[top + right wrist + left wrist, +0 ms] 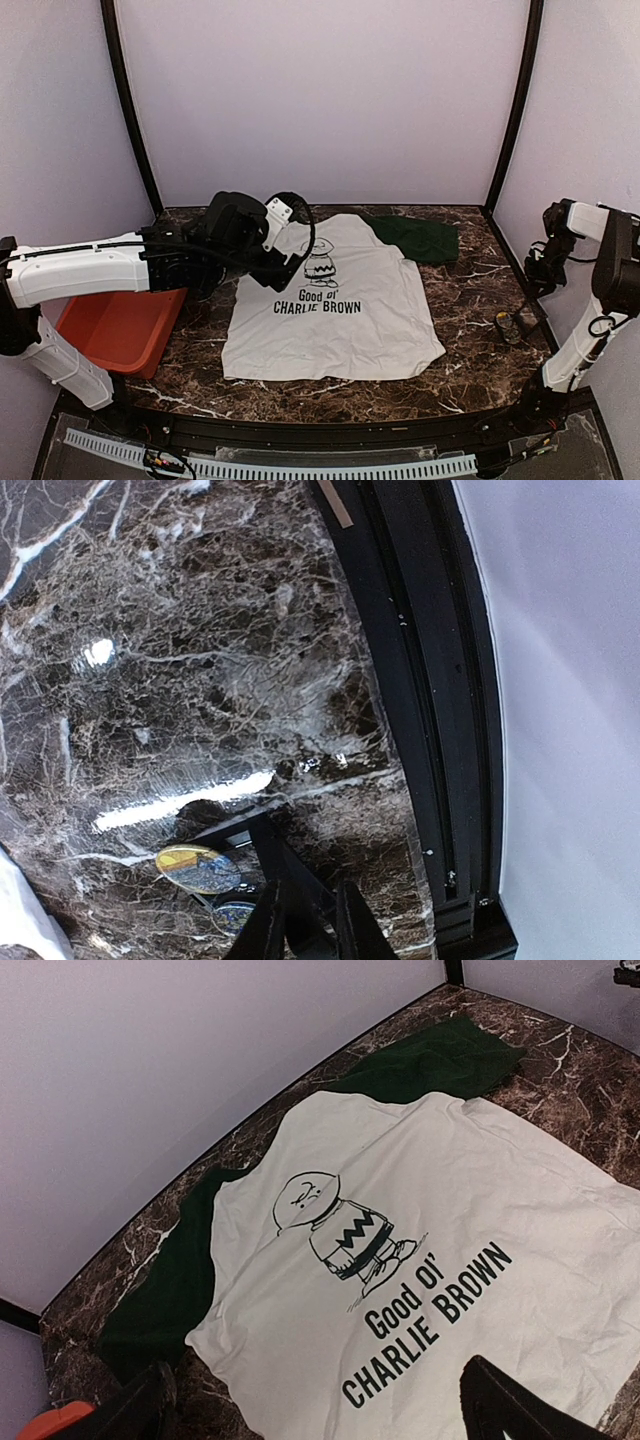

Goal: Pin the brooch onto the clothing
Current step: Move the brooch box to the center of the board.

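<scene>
1. The shirt point(330, 300) lies flat, print up, at the middle of the table point(470, 290). Its collar end is toward 12 o'clock and its hem toward 6.
2. One green sleeve point(415, 238) spreads out at the shirt's 1 o'clock. The left wrist view shows the other sleeve point(160, 1300) on the opposite side.
3. The print point(345, 1235) is a cartoon boy above the words "Good ol' CHARLIE BROWN".
4. The left gripper point(325, 1422) hangs above the shirt's 10 o'clock corner. Its fingers point(140, 1410) are spread wide and hold nothing.
5. The brooch point(198, 868), a round yellow-and-blue badge, lies on the bare table. It is at the shirt's 3 o'clock, well apart from the cloth and near the table's right edge.
6. A second disc point(235, 915) lies just beside the brooch, at its 5 o'clock. A finger partly hides it.
7. The right gripper point(308, 930) is low over the table just beside the two discs. Its fingers are drawn narrow, with nothing seen gripped.
8. A red bin point(120, 325) sits at the shirt's 9 o'clock, under the left arm.
</scene>
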`<control>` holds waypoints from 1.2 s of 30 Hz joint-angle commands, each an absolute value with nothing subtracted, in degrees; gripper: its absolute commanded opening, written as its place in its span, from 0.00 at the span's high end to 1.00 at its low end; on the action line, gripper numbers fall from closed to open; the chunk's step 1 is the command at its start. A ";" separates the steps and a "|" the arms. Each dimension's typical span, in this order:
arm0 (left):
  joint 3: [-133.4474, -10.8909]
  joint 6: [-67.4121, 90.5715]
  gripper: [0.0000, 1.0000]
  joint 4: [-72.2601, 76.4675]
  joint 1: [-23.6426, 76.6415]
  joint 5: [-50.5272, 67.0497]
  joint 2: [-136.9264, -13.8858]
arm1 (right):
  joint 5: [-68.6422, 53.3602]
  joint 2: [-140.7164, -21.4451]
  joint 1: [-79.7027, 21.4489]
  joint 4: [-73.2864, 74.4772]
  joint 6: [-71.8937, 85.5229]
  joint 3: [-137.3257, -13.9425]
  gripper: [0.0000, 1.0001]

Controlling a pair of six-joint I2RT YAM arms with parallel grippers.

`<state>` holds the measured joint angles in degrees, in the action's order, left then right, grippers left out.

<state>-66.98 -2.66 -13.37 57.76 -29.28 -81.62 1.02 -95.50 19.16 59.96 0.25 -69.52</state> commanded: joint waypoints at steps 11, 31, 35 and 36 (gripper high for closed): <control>-65.83 -3.08 0.01 -13.27 58.18 -29.51 -79.79 | 0.92 -96.50 19.46 60.27 0.40 -69.91 0.88; -66.01 -2.44 0.01 -13.47 58.27 -28.85 -80.55 | 0.17 -97.72 18.93 60.84 0.44 -73.03 0.91; -66.01 -2.33 0.01 -13.45 58.28 -28.56 -80.79 | 0.34 -98.88 18.01 61.04 0.42 -73.92 0.90; -66.01 -2.31 0.01 -13.45 58.30 -28.54 -80.78 | 0.46 -99.21 17.83 61.14 0.36 -74.14 0.90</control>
<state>-66.89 -2.63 -13.37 57.87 -29.15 -81.62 0.82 -97.58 18.74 60.62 0.25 -72.20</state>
